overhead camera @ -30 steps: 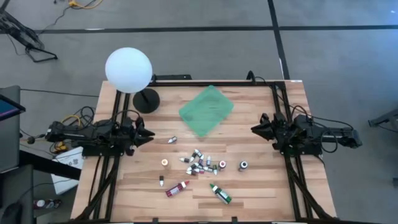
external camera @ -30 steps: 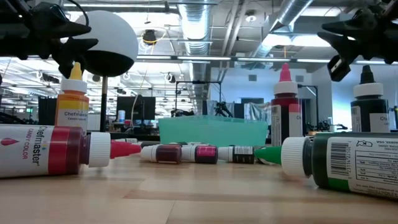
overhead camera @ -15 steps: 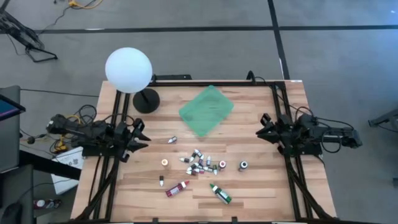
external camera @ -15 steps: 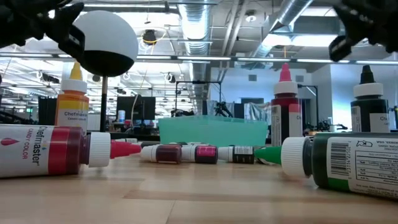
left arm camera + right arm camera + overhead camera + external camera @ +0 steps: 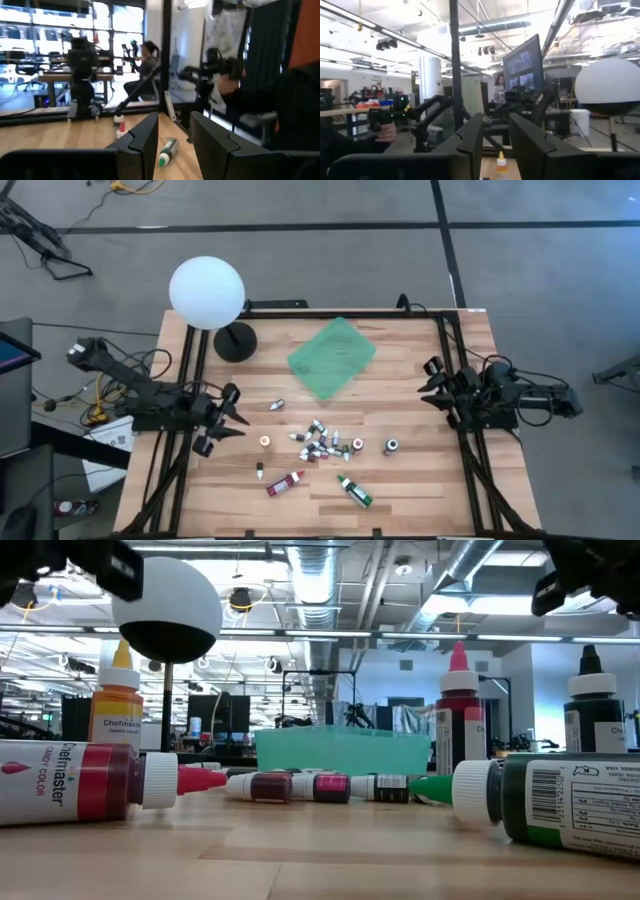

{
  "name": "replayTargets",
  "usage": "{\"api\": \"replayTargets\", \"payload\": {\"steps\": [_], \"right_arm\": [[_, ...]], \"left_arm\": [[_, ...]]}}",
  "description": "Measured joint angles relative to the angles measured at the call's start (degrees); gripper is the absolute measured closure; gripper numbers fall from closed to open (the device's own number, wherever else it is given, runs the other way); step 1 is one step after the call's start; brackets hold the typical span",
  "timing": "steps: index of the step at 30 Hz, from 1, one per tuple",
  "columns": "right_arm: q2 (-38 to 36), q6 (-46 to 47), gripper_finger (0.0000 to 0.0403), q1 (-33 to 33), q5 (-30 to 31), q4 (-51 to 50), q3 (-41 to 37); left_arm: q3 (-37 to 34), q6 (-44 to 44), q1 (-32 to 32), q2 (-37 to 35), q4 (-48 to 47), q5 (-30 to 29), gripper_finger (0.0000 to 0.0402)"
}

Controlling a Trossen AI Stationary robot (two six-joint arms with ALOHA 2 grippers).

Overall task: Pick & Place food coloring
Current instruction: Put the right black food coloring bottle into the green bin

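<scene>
Lying scattered across the middle of the wooden bench [image 5: 420, 480], the food coloring bottles [image 5: 322, 442] sit mostly in one tight cluster, with a red bottle [image 5: 285, 482] and a green bottle [image 5: 355, 491] on their sides nearer the front edge and single bottles standing apart to either side. The left end effector [image 5: 232, 412] hovers above the bench's left side, its fingers [image 5: 142, 137] spread with a clear gap and nothing between them. The right end effector [image 5: 432, 384] hangs over the right edge, well apart from the bottles; its fingers [image 5: 472, 132] also appear parted and empty, though the overhead angle makes this hard to confirm. A green plastic bin [image 5: 332, 357] lies behind the cluster, and a white globe lamp [image 5: 206, 292] stands at the far left corner.
</scene>
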Motion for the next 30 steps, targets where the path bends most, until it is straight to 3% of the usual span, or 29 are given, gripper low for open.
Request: {"api": "replayTargets", "payload": {"steps": [5, 13, 18, 24, 30], "right_arm": [[4.3, -0.8, 0.0279, 3.6, 0.9, 1.5, 0.0], [17.4, -6.8, 0.0250, 10.9, 15.4, -1.7, 3.6], [26.5, -6.9, 0.0248, 13.9, 22.6, -8.8, 8.8], [36.0, -7.7, 0.0254, 17.0, 26.0, -12.3, 16.0], [42.8, -10.5, 0.0260, 18.3, 27.4, -18.4, 24.8]], "left_arm": [[6.2, 5.9, -2.9, 8.2, -1.7, -4.5, 0.0294], [10.1, 6.7, -3.6, 11.7, -12.5, -20.3, 0.0294], [10.1, 5.6, -3.6, 11.7, -14.4, -21.3, 0.0294], [10.1, 1.2, -3.6, 11.7, -18.5, -24.0, 0.0294], [11.1, 1.7, -3.6, 11.7, -16.6, -25.7, 0.0294]]}}
